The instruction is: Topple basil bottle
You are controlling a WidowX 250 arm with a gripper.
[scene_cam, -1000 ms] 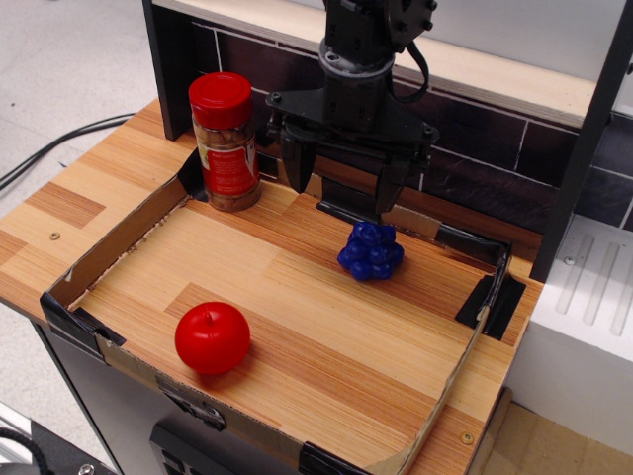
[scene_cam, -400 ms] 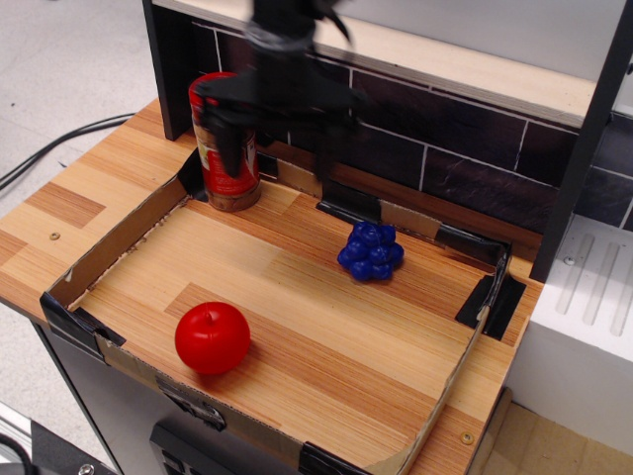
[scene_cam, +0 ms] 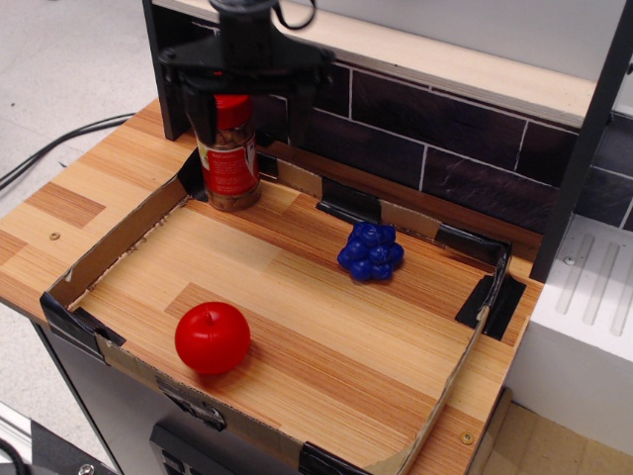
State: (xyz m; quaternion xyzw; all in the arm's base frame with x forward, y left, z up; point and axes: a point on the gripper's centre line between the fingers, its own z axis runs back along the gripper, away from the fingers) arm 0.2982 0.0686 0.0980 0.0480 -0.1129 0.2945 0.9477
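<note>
The basil bottle (scene_cam: 229, 163) is a clear jar with a red cap, a red label and tan contents. It stands upright in the back left corner of the cardboard tray (scene_cam: 117, 240). My gripper (scene_cam: 248, 107) is open and hangs over the bottle's top. One finger (scene_cam: 201, 104) is left of the cap. The other finger is to the right, a little apart from the bottle. The gripper body hides part of the cap.
A red apple (scene_cam: 212, 336) lies near the tray's front left. A blue grape cluster (scene_cam: 370, 249) lies at the middle back. A dark tiled wall (scene_cam: 425, 129) runs behind the tray. A black post (scene_cam: 584, 148) and a white block (scene_cam: 593, 297) stand at the right.
My gripper has moved left and up, from above the grape cluster to around the bottle's cap. The bottle, apple and grapes have not moved.
</note>
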